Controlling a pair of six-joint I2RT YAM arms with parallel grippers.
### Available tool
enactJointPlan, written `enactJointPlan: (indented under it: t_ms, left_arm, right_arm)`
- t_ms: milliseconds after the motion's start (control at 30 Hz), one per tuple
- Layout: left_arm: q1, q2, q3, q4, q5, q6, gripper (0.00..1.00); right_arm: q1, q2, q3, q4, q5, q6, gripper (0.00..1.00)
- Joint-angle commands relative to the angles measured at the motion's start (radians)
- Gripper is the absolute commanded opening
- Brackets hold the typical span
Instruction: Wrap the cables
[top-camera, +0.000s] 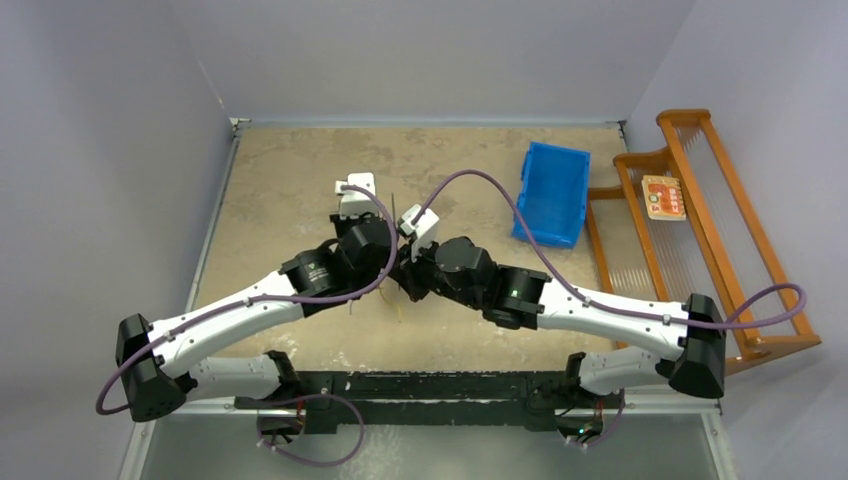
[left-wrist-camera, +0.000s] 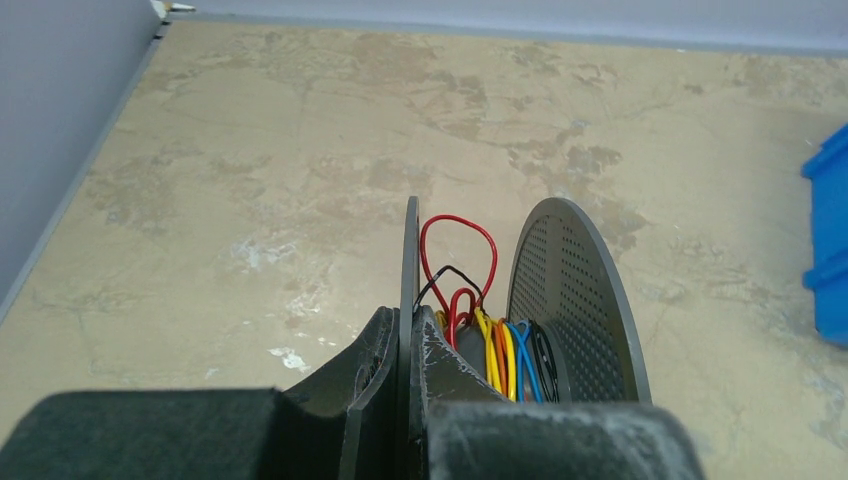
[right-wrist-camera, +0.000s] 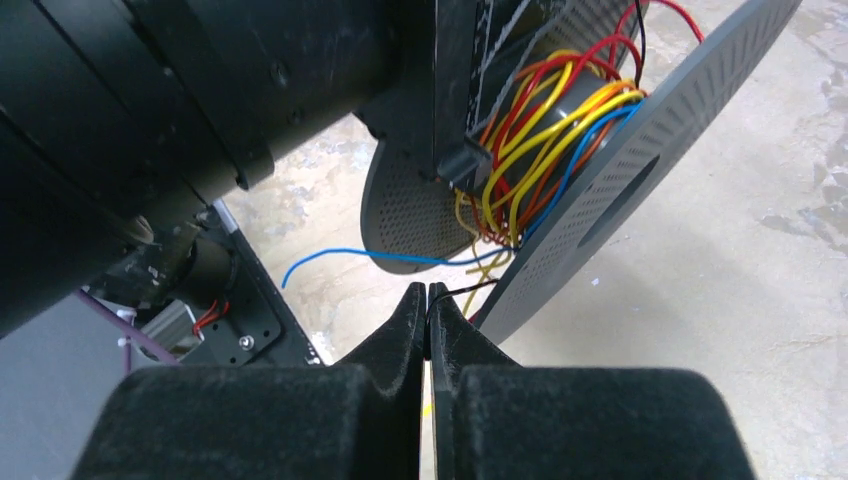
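Over on the left, the left gripper is seen clamped shut on the thin left flange of the black spool. The spool is held on edge over the middle of the table, apparently lifted off it. Between the flanges, the cables are already laid around the core in many turns: red, orange, yellow, blue and black. One red loop is left standing proud of the winding. Moving right, the right gripper is found just beneath the spool. Its jaws are drawn almost together, and the hair-thin black strand is pinched at the tips. A blue tail is seen hanging free, and some yellow ends droop below the core. The job is judged largely done. The loose tails and the slack red loop remain to be taken up. At the far right corner, a blue bin is left untouched.
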Motion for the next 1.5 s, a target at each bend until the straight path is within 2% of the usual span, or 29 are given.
enactJointPlan:
  t_ms: [0,300,533,700,1000,1100,1267,1467]
  left_arm:
    - [-0.001,0.000,-0.005,0.017,0.061,-0.005,0.00]
    - [-0.002,-0.005,-0.036,0.012,0.144,-0.051,0.00]
    - [-0.007,-0.047,-0.082,0.028,0.246,0.016,0.00]
    - [-0.008,-0.083,-0.113,0.052,0.332,0.083,0.00]
    - [-0.016,-0.096,-0.135,0.066,0.457,0.162,0.00]
    - [-0.017,-0.104,-0.134,0.067,0.509,0.204,0.00]
    - [-0.022,-0.094,-0.112,0.044,0.606,0.264,0.00]
    - [-0.032,-0.093,-0.113,0.045,0.681,0.318,0.00]
  right_arm:
    - [0.008,-0.048,0.002,0.136,0.034,0.042,0.00]
    - [0.008,-0.028,-0.060,0.253,0.153,0.092,0.00]
    - [0.007,0.006,-0.060,0.263,0.259,0.045,0.00]
    - [-0.003,0.021,-0.094,0.258,0.279,0.036,0.00]
    - [-0.054,0.028,-0.127,0.189,0.250,0.066,0.00]
    - [-0.087,0.005,-0.159,0.184,0.196,0.058,0.00]
    - [-0.154,-0.037,-0.190,0.173,0.067,-0.015,0.00]
    - [-0.196,-0.040,-0.177,0.124,0.017,-0.108,0.00]
